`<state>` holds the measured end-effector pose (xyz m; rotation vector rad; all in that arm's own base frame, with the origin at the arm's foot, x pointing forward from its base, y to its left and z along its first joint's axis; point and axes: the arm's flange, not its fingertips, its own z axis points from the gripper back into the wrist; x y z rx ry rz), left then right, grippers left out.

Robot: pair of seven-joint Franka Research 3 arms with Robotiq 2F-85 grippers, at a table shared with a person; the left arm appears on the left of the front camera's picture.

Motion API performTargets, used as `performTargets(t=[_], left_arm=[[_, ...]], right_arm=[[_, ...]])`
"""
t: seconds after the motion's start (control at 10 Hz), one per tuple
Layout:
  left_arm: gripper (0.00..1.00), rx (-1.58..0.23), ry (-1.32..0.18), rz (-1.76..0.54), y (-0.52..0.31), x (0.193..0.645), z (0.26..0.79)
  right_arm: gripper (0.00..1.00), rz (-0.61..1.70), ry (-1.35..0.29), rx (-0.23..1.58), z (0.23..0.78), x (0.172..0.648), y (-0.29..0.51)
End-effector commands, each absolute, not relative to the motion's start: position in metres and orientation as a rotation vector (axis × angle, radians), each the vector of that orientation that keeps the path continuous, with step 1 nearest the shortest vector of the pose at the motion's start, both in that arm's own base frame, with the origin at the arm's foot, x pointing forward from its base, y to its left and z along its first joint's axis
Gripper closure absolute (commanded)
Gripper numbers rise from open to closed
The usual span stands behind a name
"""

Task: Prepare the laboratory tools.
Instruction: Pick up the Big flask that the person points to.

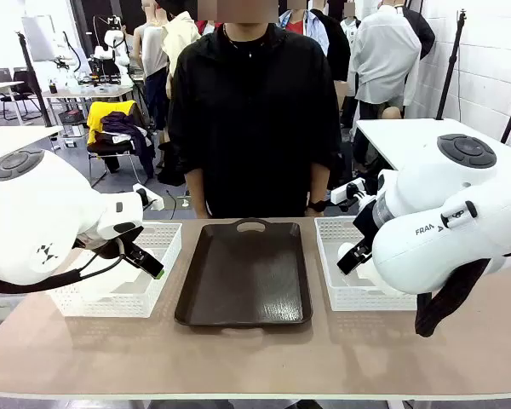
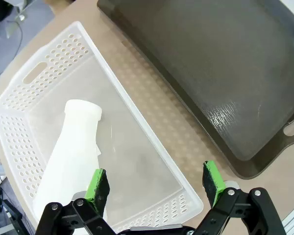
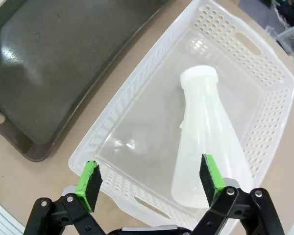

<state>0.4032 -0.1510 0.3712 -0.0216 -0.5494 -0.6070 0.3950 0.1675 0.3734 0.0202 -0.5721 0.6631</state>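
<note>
Jaws on both arms stand fully apart with nothing between them. Just below my left gripper (image 2: 155, 185), one frosted flask (image 2: 68, 152) lies on its side in its white basket (image 2: 54, 63). Its wide base is under one green pad (image 2: 98, 188) and its neck points away from the fingers. Below my right gripper (image 3: 149, 180), the second flask (image 3: 206, 132) lies the same way in the other basket (image 3: 137, 83), off toward one pad.

Neither flask is centred between the fingers, so I judge the step in hand to be the reach-in. I would shift each gripper sideways until it straddles the taper near the neck, where the body is narrow enough to span. Then I would lower it clear of the lattice wall and close gently, since a round flask may roll.

Between the baskets lies the dark tray (image 2: 210, 63), bare, a likely place to stand them. Farthest off, the person (image 1: 255, 111) stands at the table's far edge.
</note>
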Motion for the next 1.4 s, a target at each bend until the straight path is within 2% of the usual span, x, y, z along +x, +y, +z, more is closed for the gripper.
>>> performTargets(t=[0.0,1.3], left_arm=[[0.00,-0.022,-0.550,-0.607,-0.1510,0.4031,0.3713],[0.00,-0.022,-0.550,-0.607,-0.1510,0.4031,0.3713]], right_arm=[[0.00,0.663,-0.572,0.020,0.3734,0.3950,0.1675],[0.00,0.663,-0.572,0.020,0.3734,0.3950,0.1675]])
